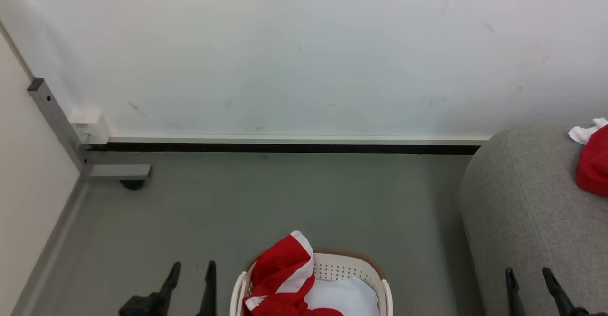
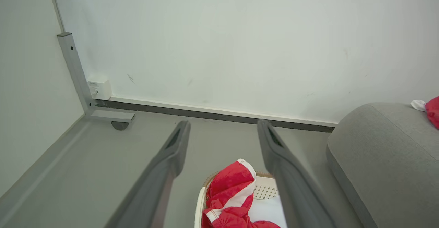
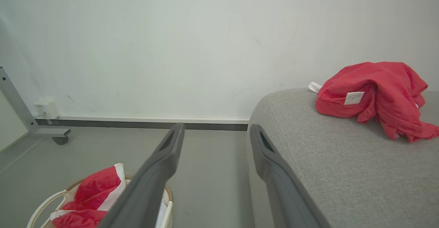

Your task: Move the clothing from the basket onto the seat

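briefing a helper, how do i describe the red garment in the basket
On the floor left of the sofa stands a cream basket. The garment bulges over its left rim: red with white stripes, unlike the plain white cloth beside it.

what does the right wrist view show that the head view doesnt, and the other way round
Right wrist view: the red garment on the sofa lies in full sight, crumpled, with its white label; the head view catches just its edge.
Head view: the open left gripper beside the basket, and a clear look down onto the white cloth inside it.
Both: the basket with the red striped garment heaped at its rim, the sofa, the open right gripper, the wall box.
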### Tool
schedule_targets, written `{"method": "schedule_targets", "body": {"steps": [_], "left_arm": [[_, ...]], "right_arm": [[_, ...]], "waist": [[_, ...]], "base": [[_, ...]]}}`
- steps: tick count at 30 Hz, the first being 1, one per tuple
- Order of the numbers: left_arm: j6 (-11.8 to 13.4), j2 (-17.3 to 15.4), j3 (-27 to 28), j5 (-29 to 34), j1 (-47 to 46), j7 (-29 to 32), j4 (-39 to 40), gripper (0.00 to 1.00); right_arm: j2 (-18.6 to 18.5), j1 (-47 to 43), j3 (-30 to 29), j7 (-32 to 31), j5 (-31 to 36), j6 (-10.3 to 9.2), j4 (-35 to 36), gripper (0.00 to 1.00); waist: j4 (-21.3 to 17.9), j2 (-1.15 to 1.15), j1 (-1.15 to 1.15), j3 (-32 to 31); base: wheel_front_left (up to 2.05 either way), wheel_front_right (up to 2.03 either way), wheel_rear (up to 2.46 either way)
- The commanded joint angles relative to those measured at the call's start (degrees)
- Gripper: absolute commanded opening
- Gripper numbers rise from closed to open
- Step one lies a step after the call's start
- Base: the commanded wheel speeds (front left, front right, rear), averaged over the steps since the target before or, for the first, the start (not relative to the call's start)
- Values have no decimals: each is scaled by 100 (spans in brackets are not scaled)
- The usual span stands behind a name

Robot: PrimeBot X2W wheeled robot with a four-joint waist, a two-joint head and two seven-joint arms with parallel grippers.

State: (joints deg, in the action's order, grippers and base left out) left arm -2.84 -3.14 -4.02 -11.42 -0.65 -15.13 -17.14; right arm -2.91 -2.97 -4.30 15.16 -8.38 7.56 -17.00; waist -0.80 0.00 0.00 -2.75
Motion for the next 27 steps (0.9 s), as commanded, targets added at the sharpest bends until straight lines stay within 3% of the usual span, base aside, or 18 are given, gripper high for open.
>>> {"method": "schedule_targets", "body": {"steps": [1,8,18,27], "left_arm": [[-3,-1,-76,113,-103,-4,-86,100],[59,-1,-717,679,-1062,127,-786,100],[60,-78,-1594,1577,-2918,1681,-2297,100],[230,-385,-2140,2416,-4159,2973,-3577,100]], "right_arm": [[-8,98,3,-3,51,-14,52,100],[-7,438,170,-3,-67,-14,351,100],[-6,1368,475,-3,-425,-14,771,100],[-4,2047,793,-3,-958,-14,1080,100]], "waist": [[-91,0,0,109],[-406,0,0,874],[-1050,0,0,2436],[-1658,0,0,3605]], "base": [[0,0,0],[0,0,0],[0,0,0],[0,0,0]]}}
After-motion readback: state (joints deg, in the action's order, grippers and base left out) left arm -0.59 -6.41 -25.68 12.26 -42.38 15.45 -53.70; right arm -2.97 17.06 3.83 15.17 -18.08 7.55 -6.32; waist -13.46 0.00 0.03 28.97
